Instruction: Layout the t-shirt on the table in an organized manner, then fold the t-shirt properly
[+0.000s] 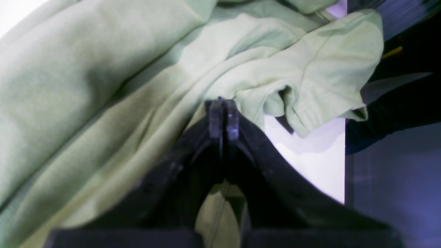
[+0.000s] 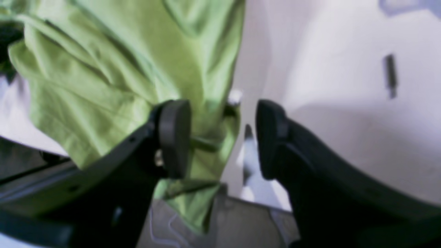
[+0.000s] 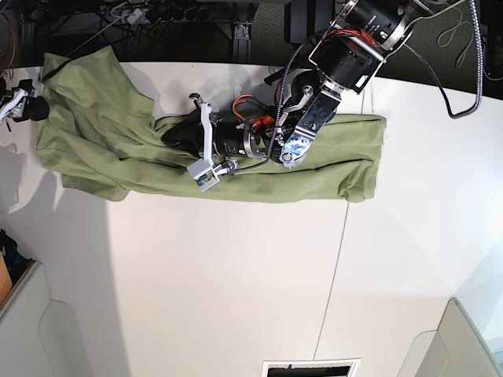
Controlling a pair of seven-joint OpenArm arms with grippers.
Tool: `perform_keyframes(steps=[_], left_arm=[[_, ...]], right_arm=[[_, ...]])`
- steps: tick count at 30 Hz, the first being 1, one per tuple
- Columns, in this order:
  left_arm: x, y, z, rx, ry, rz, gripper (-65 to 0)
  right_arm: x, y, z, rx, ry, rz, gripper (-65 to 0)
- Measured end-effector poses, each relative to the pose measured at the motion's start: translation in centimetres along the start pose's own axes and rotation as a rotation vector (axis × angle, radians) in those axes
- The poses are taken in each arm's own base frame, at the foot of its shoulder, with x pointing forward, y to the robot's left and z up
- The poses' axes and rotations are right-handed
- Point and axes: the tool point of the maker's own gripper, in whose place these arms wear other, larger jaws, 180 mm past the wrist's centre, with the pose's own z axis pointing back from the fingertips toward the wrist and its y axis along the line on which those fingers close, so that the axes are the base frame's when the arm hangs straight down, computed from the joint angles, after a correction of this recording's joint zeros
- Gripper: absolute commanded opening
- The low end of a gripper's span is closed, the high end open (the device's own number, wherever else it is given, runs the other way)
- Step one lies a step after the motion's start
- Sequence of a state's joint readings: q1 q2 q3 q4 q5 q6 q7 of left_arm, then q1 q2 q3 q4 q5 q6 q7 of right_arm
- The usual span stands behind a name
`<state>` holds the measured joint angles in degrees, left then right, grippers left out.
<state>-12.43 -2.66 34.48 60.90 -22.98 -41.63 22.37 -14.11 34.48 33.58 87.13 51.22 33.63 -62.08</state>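
The olive-green t-shirt [image 3: 94, 118] lies wrinkled in a long band across the far part of the white table [image 3: 236, 275]. My left gripper [image 3: 169, 135] reaches sideways over the shirt's middle. In the left wrist view its black fingers [image 1: 223, 110] are shut, with the creases of the t-shirt [image 1: 86, 86] running to their tips. My right gripper [image 3: 31, 108] is at the table's left edge by the shirt's end. It stands open [image 2: 223, 137]. A hanging edge of the t-shirt [image 2: 103, 69] falls between the pads, close to the left pad [image 2: 174, 137].
Cables and a power strip [image 3: 149, 14] run behind the far table edge. Grey bins stand at the near left [image 3: 23, 330] and near right [image 3: 464, 338]. A dark seam [image 3: 334, 267] crosses the tabletop. A slot [image 3: 310, 367] sits at the near edge.
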Motion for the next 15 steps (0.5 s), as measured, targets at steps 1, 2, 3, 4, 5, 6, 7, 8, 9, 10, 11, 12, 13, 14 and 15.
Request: perform_keyframes(steps=[1,2,3,4,5,6,7,8,9,10,11,12,13,14,15], left_arm=[[0.0,0.0,0.0,0.0,0.0,0.001,-64.0],[0.0,0.0,0.0,0.001,0.001,0.001,-64.1],[0.0,0.0,0.0,0.001,0.001,0.001,-64.0],[0.0,0.0,0.0,0.001,0.001,0.001,-64.0],[-0.1,0.1,0.0,0.002,0.002,0.0,-64.1],[-0.1,0.0,0.0,0.002,0.001,0.001,-64.1],[-0.1,0.1,0.1,0.002,0.002,0.001,-64.1],[-0.1,0.1,0.1,0.003,0.002,0.001,-64.1],[-0.1,0.2,0.1,0.004,0.0,0.003,-64.1],[0.0,0.3,0.2,0.007,-0.001,0.004,-64.1],[0.0,0.3,0.2,0.009,-0.003,0.006,-64.1],[0.0,0.4,0.2,0.01,-0.004,0.007,-64.0],[0.0,0.4,0.3,0.011,-0.004,0.008,-64.1],[0.1,0.6,0.3,0.015,-0.006,0.009,-64.1],[0.1,0.7,0.4,0.02,-0.009,0.012,-64.1]], right_arm=[[0.5,-0.2,0.2,-0.007,-0.021,0.001,-34.6],[1.0,-0.3,0.7,-0.017,-0.04,0.005,-34.6],[1.7,-0.5,1.3,-0.028,-0.065,0.013,-34.6],[2.7,-0.5,2.0,-0.038,-0.098,0.025,-34.7],[3.6,-0.5,2.8,-0.051,-0.128,0.041,-35.0],[4.4,-0.4,3.5,-0.063,-0.153,0.062,-38.0],[5.1,-0.2,4.2,-0.069,-0.172,0.08,-44.5],[5.6,0.2,4.7,-0.067,-0.186,0.095,-54.5],[5.9,0.7,5.1,-0.065,-0.19,0.111,-65.0],[6.1,1.1,5.4,-0.063,-0.191,0.129,-65.0],[6.2,1.5,5.5,-0.057,-0.196,0.139,-65.0],[6.0,1.8,5.5,-0.046,-0.193,0.141,-65.0],[5.4,1.9,5.3,-0.041,-0.178,0.139,-65.0],[4.6,1.9,5.0,-0.04,-0.153,0.137,-65.0],[3.7,2.0,4.7,-0.034,-0.123,0.134,-65.0]])
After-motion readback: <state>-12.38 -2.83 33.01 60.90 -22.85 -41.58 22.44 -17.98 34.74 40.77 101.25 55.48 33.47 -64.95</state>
